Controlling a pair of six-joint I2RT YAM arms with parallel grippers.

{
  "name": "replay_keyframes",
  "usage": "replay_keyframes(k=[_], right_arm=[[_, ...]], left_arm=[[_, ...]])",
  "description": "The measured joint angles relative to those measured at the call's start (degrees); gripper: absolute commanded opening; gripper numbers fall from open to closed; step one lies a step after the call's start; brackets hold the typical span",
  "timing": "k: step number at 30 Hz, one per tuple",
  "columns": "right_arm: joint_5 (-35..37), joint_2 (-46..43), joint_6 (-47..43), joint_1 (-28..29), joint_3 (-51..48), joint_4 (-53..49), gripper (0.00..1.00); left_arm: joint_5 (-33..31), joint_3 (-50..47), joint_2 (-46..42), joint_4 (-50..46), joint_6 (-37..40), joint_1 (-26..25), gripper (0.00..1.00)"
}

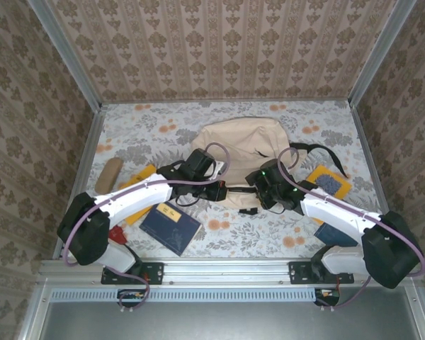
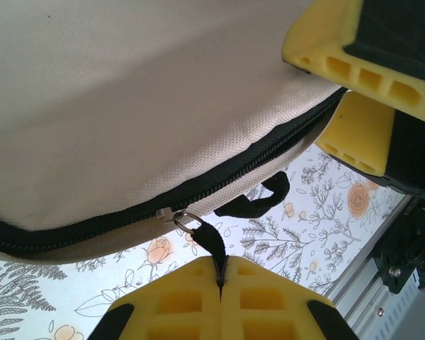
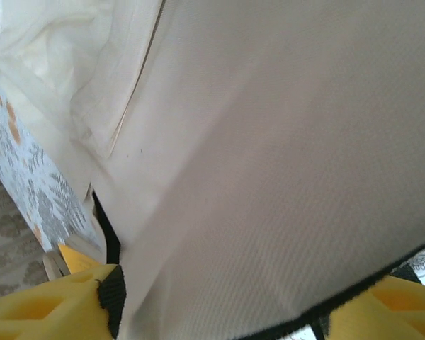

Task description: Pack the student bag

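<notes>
The student bag point(image 1: 241, 145), a large beige backpack with black straps, lies in the middle of the table. Its black zip point(image 2: 198, 185) runs along the near edge and looks closed where I can see it. My left gripper point(image 2: 221, 268) is shut on the black pull tab point(image 2: 211, 244) hanging from the zip slider's ring. My right gripper point(image 3: 219, 315) is open at the bag's edge just to the right, its yellow fingers point(image 2: 361, 64) standing apart with beige fabric point(image 3: 269, 156) and the black zip edge between them. From above, both grippers point(image 1: 223, 190) point(image 1: 261, 185) meet at the bag's near edge.
A tan pencil case point(image 1: 110, 175) and a yellow book point(image 1: 140, 185) lie at the left. A dark blue notebook point(image 1: 170, 227) is in front of them. At the right lie a yellow and blue book point(image 1: 328, 182) and a dark blue item point(image 1: 334, 234). A red object point(image 1: 117, 234) sits by the left base.
</notes>
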Motion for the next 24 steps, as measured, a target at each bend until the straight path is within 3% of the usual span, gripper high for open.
replay_keyframes(k=[7, 10, 15, 24], right_arm=[[2.7, 2.2, 2.3, 0.0, -0.6, 2.9, 0.39], [3.3, 3.1, 2.6, 0.0, -0.6, 2.9, 0.32], [5.0, 3.2, 2.3, 0.3, -0.7, 1.7, 0.18], [5.8, 3.2, 0.2, 0.7, -1.0, 0.5, 0.14]], left_arm=[[-0.7, -0.3, 0.0, -0.2, 0.5, 0.0, 0.00], [-1.9, -0.3, -0.1, -1.1, 1.2, 0.4, 0.00], [-4.2, -0.3, -0.7, -4.5, 2.6, 4.3, 0.00], [-3.1, 0.3, -0.5, -7.0, 7.1, 12.4, 0.00]])
